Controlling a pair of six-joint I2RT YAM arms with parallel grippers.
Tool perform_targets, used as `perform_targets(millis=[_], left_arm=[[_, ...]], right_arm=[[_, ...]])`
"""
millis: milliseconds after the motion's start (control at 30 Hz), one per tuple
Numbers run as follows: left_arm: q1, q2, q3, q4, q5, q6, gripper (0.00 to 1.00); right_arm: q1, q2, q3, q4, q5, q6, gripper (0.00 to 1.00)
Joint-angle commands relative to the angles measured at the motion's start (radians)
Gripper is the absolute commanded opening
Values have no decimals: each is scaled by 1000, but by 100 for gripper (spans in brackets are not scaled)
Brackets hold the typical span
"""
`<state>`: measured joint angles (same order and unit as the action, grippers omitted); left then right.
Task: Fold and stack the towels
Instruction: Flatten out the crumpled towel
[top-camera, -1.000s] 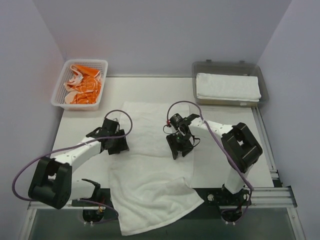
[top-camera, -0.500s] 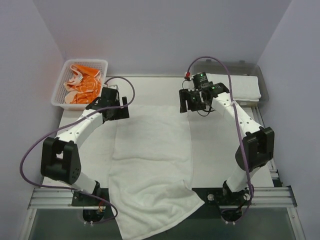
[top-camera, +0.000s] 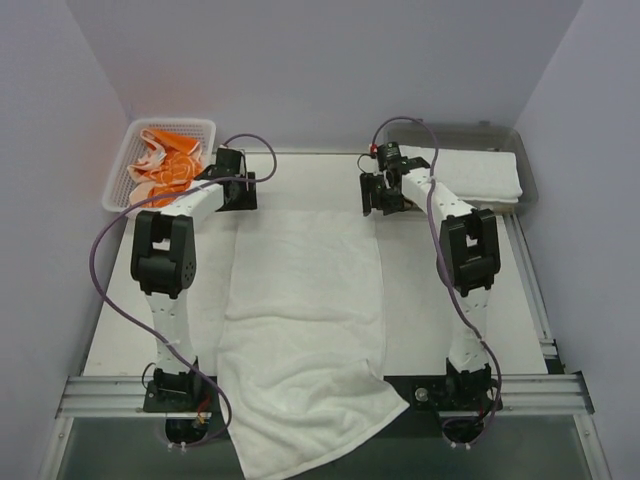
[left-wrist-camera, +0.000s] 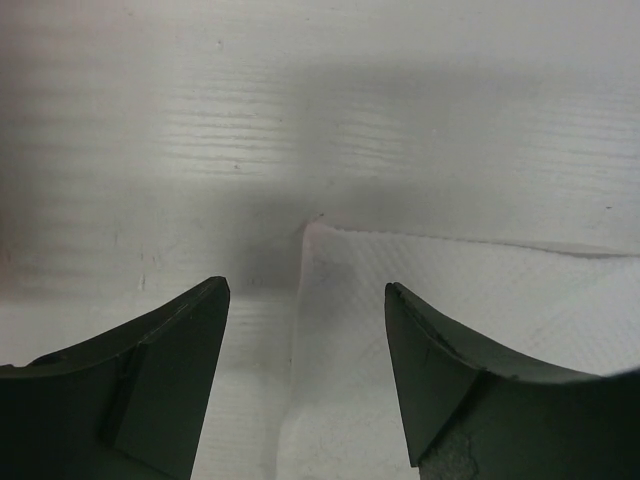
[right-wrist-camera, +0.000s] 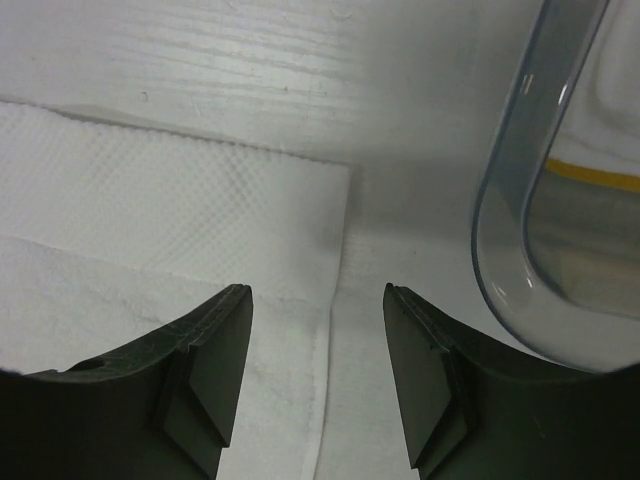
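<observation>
I have one big white towel lying flat down the middle of the table. Its weave is fine and dimpled in the wrist views, and its 6 o'clock end hangs rumpled over the table edge. A second white towel sits folded in the grey tray at 2 o'clock. An orange-and-white towel lies crumpled in the white basket at 10 o'clock.

My left gripper hangs over the big towel's 11 o'clock corner, jaws spread with nothing between them. My right gripper hangs over the 1 o'clock corner, also spread and empty-handed. I cannot tell whether either fingertip touches the cloth.

The pattern on the orange towel is too bunched to make out. Through the tray's curved wall in the right wrist view I see a blurred yellow stripe and part of the folded white towel.
</observation>
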<state>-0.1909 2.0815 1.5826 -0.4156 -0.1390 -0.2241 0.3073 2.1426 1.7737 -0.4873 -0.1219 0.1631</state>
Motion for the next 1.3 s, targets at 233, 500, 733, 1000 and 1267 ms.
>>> perform_targets(millis=[233, 500, 733, 1000, 1267], left_arm=[[25, 138, 109, 6, 96, -3, 74], [31, 190, 186, -74, 113, -11, 66], [37, 210, 191, -140, 122, 2, 60], [50, 177, 122, -150, 73, 23, 53], [57, 176, 108, -149, 81, 35, 52]], right_arm=[[-10, 105, 121, 4, 25, 56, 54], [-13, 186, 147, -3, 18, 134, 55], [-14, 227, 141, -36, 68, 191, 56], [-14, 211, 127, -42, 154, 204, 56], [-14, 244, 164, -43, 48, 193, 56]])
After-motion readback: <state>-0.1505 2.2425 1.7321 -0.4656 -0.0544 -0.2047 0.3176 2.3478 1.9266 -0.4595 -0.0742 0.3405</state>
